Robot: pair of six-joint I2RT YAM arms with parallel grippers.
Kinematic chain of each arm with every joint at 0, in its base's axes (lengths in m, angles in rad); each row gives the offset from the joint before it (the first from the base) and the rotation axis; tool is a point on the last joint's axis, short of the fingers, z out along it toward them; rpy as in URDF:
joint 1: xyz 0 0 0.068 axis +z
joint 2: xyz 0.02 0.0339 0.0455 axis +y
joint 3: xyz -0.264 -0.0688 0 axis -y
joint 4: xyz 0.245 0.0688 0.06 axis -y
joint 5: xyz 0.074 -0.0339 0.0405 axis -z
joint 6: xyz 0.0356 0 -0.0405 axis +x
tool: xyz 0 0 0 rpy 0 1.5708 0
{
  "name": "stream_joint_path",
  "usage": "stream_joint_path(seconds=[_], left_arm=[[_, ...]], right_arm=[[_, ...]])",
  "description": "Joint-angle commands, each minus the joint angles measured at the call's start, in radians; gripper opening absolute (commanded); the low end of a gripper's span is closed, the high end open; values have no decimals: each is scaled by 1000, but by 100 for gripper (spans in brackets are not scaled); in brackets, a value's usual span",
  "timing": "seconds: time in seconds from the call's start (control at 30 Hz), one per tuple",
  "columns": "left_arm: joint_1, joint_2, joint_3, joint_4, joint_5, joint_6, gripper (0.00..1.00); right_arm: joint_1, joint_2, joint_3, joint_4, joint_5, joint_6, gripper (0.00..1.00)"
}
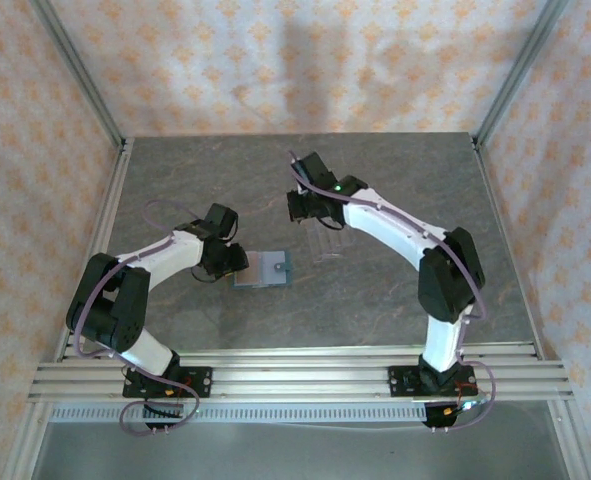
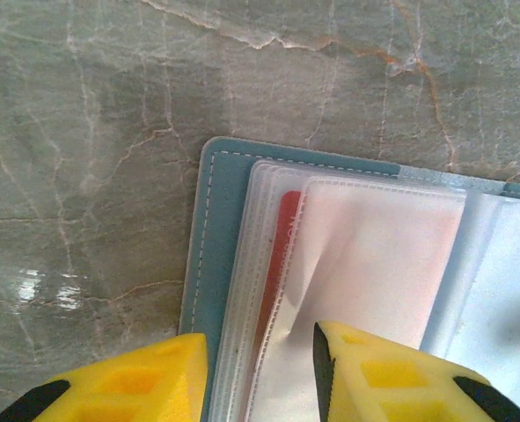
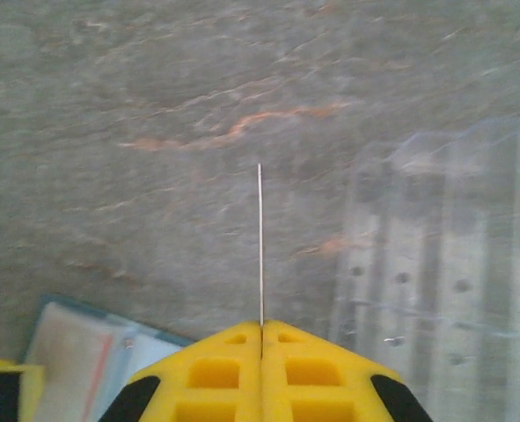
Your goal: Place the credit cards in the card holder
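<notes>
The card holder (image 1: 263, 268) lies left of the rack (image 1: 331, 241).

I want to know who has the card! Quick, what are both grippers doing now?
Left gripper: open, jaws either side of the clear sleeves in the card holder.
Right gripper: shut on a credit card, seen edge-on.

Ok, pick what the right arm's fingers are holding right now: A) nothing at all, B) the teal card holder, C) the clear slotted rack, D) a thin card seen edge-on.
D: in the right wrist view the right fingers are pressed together on a thin card that sticks out edge-on, while the clear rack lies apart on the table.
</notes>
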Motion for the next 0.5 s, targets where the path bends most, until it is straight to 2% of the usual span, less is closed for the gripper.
stream_joint_path(seconds=[0.0, 0.1, 0.47], left_arm=[[-5, 12, -15, -3, -37, 8, 37], [-5, 17, -22, -3, -44, 10, 35], [-5, 30, -40, 5, -47, 11, 29]], right_arm=[[-1, -46, -117, 234, -206, 86, 0], [16, -48, -190, 338, -282, 128, 0], [46, -54, -392, 644, -382, 288, 0]])
